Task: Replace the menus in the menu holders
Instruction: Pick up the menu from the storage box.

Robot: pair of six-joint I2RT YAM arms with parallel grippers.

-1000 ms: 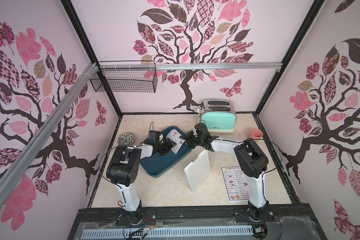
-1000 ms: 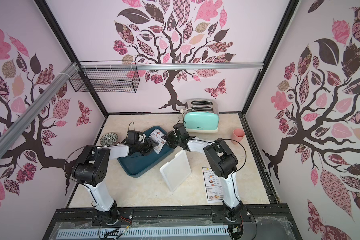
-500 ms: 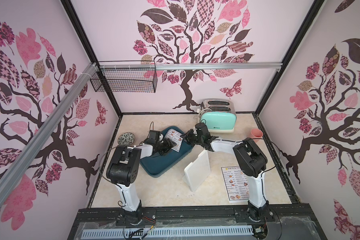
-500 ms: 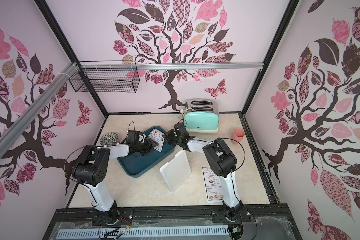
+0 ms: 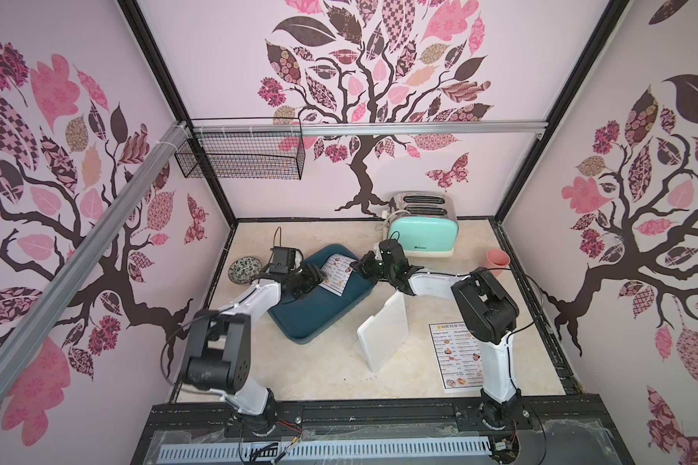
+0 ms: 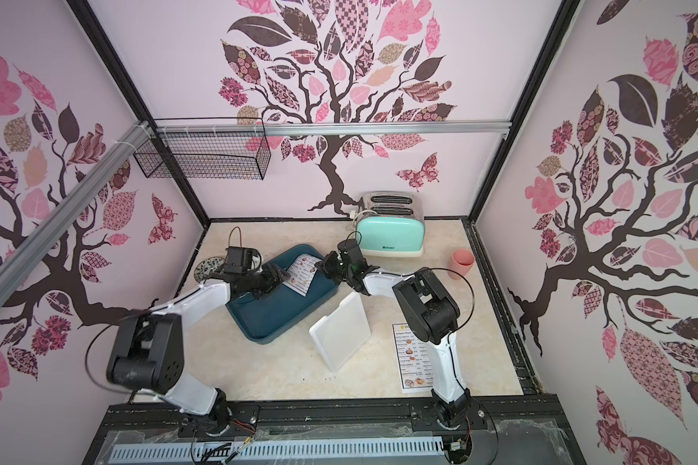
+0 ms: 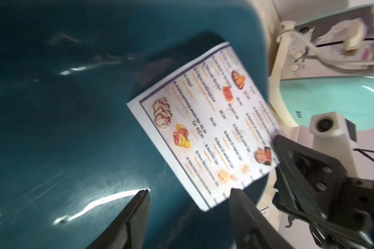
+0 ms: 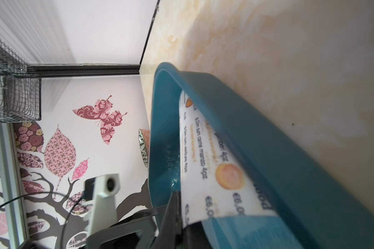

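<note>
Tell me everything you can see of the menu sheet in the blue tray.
The menu sheet is white paper with a dark border, two columns of text with prices and small food photos, printed side up. It lies in the far end of the dark blue tray, towards the toaster, and in the right wrist view it bows up along the tray's wall. The right claw is shut on its edge. The left claw stands open close beside it.

so both arms are stretched out low and meet over the blue tray. the left gripper hovers above the tray's middle, fingers spread, nothing in them. the right gripper sits at the tray's far corner, pinched tight on the menu edge.
</note>
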